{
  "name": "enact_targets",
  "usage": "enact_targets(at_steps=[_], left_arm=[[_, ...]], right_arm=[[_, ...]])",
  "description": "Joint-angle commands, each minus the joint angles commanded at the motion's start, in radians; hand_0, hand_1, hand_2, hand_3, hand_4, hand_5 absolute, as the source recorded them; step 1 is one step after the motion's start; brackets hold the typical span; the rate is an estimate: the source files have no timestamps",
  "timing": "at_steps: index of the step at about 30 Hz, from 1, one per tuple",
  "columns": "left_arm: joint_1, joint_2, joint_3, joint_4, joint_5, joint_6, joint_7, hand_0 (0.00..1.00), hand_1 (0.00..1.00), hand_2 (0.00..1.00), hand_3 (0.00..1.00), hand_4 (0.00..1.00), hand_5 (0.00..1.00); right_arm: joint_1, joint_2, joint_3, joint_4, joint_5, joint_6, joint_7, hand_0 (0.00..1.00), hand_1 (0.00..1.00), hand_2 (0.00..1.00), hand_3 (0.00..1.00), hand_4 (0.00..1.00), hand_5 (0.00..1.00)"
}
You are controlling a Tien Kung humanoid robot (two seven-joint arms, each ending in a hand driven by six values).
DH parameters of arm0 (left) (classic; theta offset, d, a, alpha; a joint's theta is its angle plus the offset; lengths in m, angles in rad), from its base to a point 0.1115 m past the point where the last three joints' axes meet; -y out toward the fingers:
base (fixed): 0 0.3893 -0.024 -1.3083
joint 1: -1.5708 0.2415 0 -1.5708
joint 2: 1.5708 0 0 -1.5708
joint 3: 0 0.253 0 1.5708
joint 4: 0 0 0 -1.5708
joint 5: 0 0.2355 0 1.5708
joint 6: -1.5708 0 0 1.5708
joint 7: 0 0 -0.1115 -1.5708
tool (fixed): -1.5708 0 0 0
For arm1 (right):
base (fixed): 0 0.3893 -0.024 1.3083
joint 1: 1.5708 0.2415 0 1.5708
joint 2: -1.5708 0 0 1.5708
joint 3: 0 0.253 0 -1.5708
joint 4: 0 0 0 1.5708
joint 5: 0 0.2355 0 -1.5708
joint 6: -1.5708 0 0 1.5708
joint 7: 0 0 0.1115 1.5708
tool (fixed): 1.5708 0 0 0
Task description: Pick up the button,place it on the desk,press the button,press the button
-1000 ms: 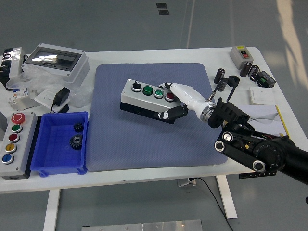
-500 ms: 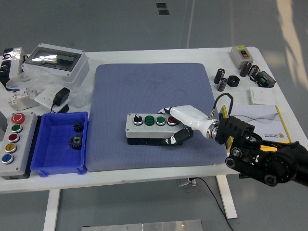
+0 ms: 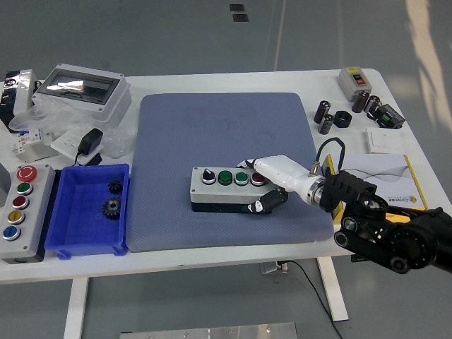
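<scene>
Since a second ago the button box [image 3: 227,186] has come down from mid-mat to the front of the blue mat [image 3: 212,127], and over the last half second it slid slightly right. Left to right: big button panel [image 3: 18,210] sits at the table's left edge, blue bin [image 3: 70,244] with gears beside it, both untouched and well clear. Box now looks flat on the mat, buttons up, which I judge suits pressing next. My right hand [image 3: 272,182] is clamped on the box's right end, thumb on the front side, white fingers [image 3: 263,165] over the top by the red button; not released. Left hand out of view.
</scene>
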Motion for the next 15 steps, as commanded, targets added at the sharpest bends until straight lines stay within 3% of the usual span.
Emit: enact_targets(at_steps=[2, 3, 8, 9, 15], left_arm=[[0.0, 0.0, 0.0, 0.0, 0.0, 0.0, 0.0, 0.628, 0.515, 0.531, 0.596, 0.61, 0.216], [0.0, 0.001, 0.001, 0.0, -0.001, 0.0, 0.0, 0.628, 0.515, 0.531, 0.596, 0.61, 0.218], [0.0, 0.002, 0.002, 0.0, -0.001, 0.0, -0.001, 0.628, 0.515, 0.531, 0.596, 0.61, 0.218], [0.0, 0.002, 0.002, 0.0, -0.002, -0.001, -0.001, 0.628, 0.515, 0.531, 0.596, 0.611, 0.219], [-0.002, 0.005, 0.003, 0.0, -0.003, -0.001, -0.002, 0.628, 0.515, 0.531, 0.595, 0.61, 0.22]], right_arm=[[0.0, -0.002, 0.001, 0.004, 0.006, 0.001, 0.001, 0.761, 0.72, 0.704, 0.683, 0.086, 0.002], [0.0, -0.003, 0.002, 0.007, 0.011, 0.002, 0.002, 0.914, 0.848, 0.841, 0.831, 0.285, 0.002], [-0.003, -0.011, 0.023, 0.028, 0.093, 0.033, 0.015, 0.914, 0.848, 0.841, 0.831, 0.285, 0.002], [-0.003, -0.012, 0.029, 0.03, 0.105, 0.039, 0.018, 0.959, 0.878, 0.863, 0.886, 0.365, 0.002], [-0.005, -0.017, 0.048, 0.038, 0.145, 0.057, 0.032, 0.967, 0.884, 0.866, 0.893, 0.373, 0.002]])
